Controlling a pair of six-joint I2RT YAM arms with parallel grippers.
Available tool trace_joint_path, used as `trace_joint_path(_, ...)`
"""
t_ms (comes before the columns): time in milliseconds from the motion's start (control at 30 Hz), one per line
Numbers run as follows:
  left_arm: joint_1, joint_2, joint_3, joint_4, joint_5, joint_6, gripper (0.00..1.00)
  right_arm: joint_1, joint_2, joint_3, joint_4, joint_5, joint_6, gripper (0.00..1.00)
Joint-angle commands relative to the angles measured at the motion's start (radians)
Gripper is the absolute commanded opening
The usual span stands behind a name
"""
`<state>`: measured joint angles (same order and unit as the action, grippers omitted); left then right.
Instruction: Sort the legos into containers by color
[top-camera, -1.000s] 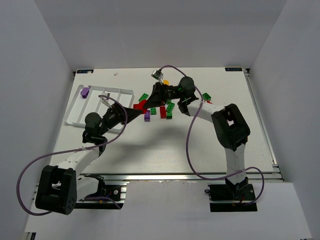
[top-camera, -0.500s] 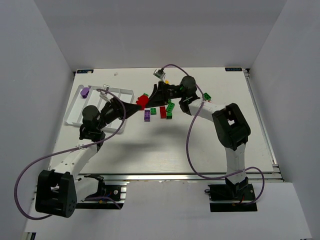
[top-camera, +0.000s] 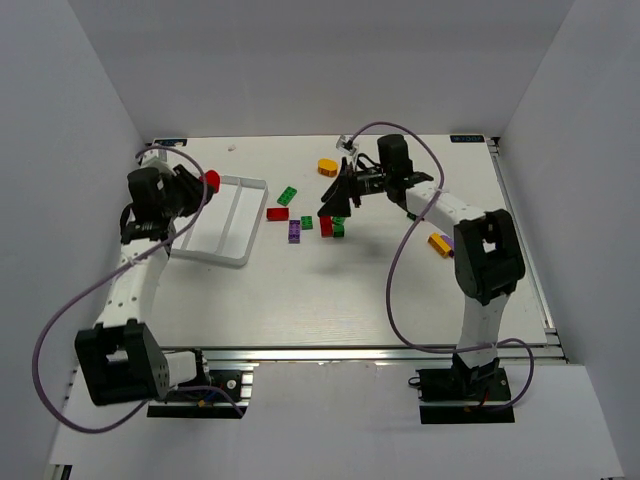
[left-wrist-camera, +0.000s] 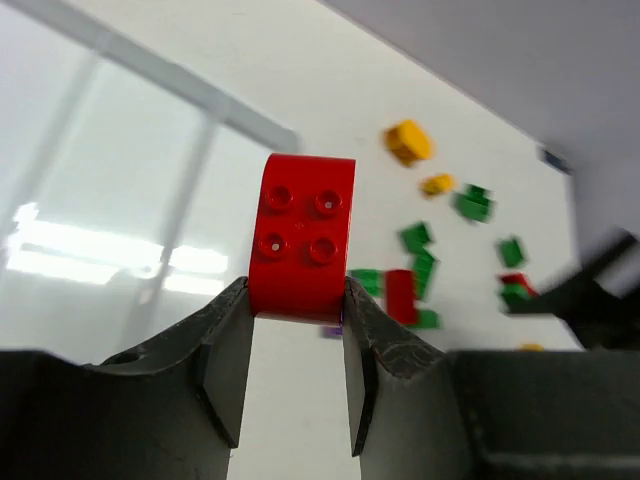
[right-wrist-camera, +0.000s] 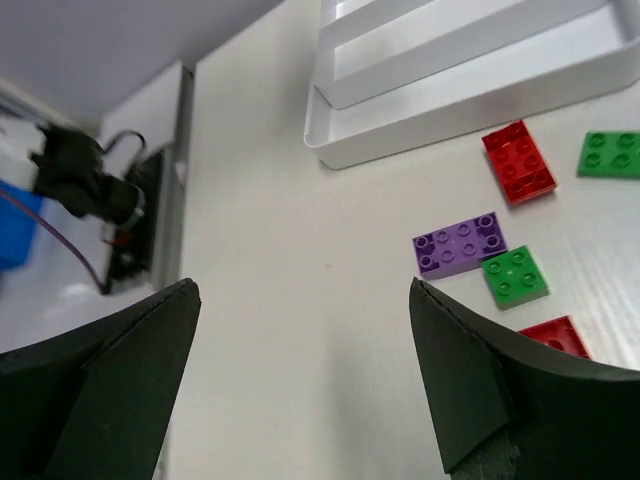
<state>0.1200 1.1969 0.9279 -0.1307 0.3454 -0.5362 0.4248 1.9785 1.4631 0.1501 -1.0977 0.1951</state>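
now | left jaws hold red brick (left-wrist-camera: 302, 235), moved over tray (top-camera: 235, 215) | right jaws opened wide

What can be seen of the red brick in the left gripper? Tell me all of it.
The red brick is glossy plastic, with four round studs in a square on the face toward the wrist camera; its far edge looks slightly curved. It stands upright, clamped at its lower sides by the left gripper, which alone touches it, in the air about over the far end of the white tray.
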Motion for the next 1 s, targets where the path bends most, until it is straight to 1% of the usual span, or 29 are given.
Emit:
trace_joint_path(0, 0.018, 0.116, 0.087, -0.196, -0.233, 0.136, 0.00, 0.012, -0.153, -0.001, -0.288, 0.036, -0.546, 0.90)
trace_joint_path(67, 0.035, 0.195, 0.126, -0.193, -0.293, 0.136, 0.00, 0.012, -0.188, -0.030, -0.316, 0.059, -0.635, 0.89)
trace_joint_path(133, 0.043, 0.248, 0.161, -0.176, -0.327, 0.136, 0.00, 0.012, -0.199, -0.033, -0.333, 0.082, -0.664, 0.85)
trace_joint_path(167, 0.046, 0.277, 0.176, -0.175, -0.392, 0.134, 0.00, 0.012, -0.205, -0.035, -0.340, 0.087, -0.672, 0.83)
trace_joint_path(233, 0.047, 0.369, 0.215, -0.168, -0.431, 0.152, 0.00, 0.011, -0.208, -0.038, -0.360, 0.087, -0.695, 0.78)
trace_joint_path(300, 0.047, 0.461, 0.293, -0.168, -0.488, 0.162, 0.00, 0.009, -0.211, -0.035, -0.383, 0.085, -0.715, 0.77)
trace_joint_path(500, 0.047, 0.625, 0.463, -0.106, -0.516, 0.170, 0.00, 0.003, -0.204, -0.012, -0.440, 0.073, -0.749, 0.76)
trace_joint_path(633, 0.047, 0.722, 0.549, -0.118, -0.529, 0.173, 0.00, -0.001, -0.205, -0.021, -0.457, 0.085, -0.755, 0.79)
trace_joint_path(733, 0.049, 0.768, 0.575, -0.115, -0.514, 0.173, 0.05, -0.006, -0.211, -0.037, -0.443, 0.105, -0.747, 0.81)
trace_joint_path(767, 0.049, 0.785, 0.580, -0.112, -0.507, 0.173, 0.10, -0.011, -0.214, -0.044, -0.432, 0.107, -0.744, 0.82)
trace_joint_path(833, 0.049, 0.799, 0.595, -0.109, -0.491, 0.165, 0.14, -0.014, -0.216, -0.049, -0.423, 0.114, -0.744, 0.83)
trace_joint_path(933, 0.049, 0.817, 0.609, -0.118, -0.471, 0.154, 0.23, -0.021, -0.208, -0.043, -0.423, 0.119, -0.744, 0.84)
trace_joint_path(967, 0.049, 0.817, 0.611, -0.118, -0.470, 0.151, 0.30, -0.024, -0.202, -0.035, -0.422, 0.124, -0.746, 0.84)
